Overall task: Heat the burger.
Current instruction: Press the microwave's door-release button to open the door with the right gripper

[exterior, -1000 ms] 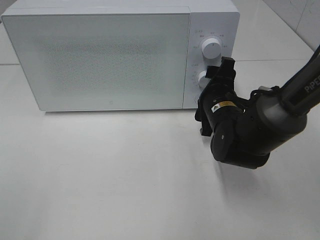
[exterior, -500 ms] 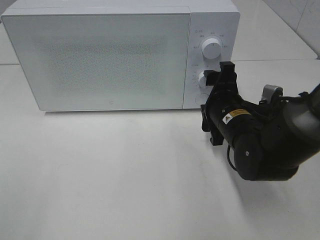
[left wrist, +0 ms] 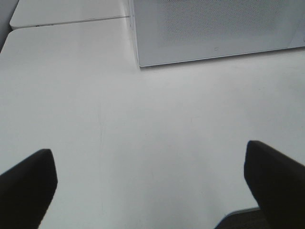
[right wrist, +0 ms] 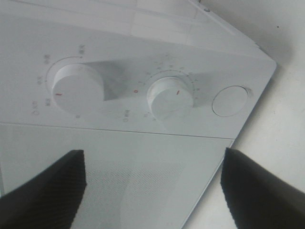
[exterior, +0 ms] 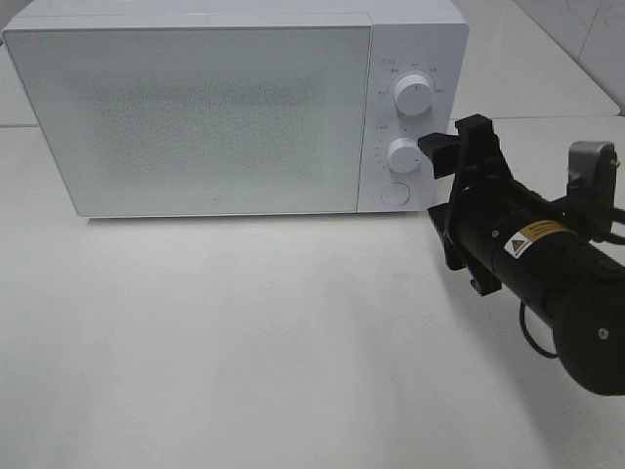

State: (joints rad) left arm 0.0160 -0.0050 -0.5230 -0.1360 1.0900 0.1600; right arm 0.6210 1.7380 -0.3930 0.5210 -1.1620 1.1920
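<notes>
The burger is out of view; the white microwave [exterior: 195, 107] stands with its door shut. My right gripper [exterior: 454, 137] is open and empty, just right of the lower knob [exterior: 403, 156] and apart from it. In the right wrist view the gripper [right wrist: 152, 191] faces the control panel, with its fingers [right wrist: 47, 191] spread wide below the lower knob [right wrist: 170, 98] and the upper knob [right wrist: 78, 88]. My left gripper [left wrist: 150, 186] is open and empty over the bare table, with the microwave's front corner [left wrist: 214, 28] ahead of it.
A round button [exterior: 394, 193] sits under the lower knob; it also shows in the right wrist view [right wrist: 230, 100]. The upper knob [exterior: 414, 97] sits above the lower one. The white table [exterior: 244, 342] spreads in front of the microwave. The right arm fills the right side.
My right gripper has drawn back to the right, off the lower knob that it was on a second ago. The arm has swung to the right edge.
</notes>
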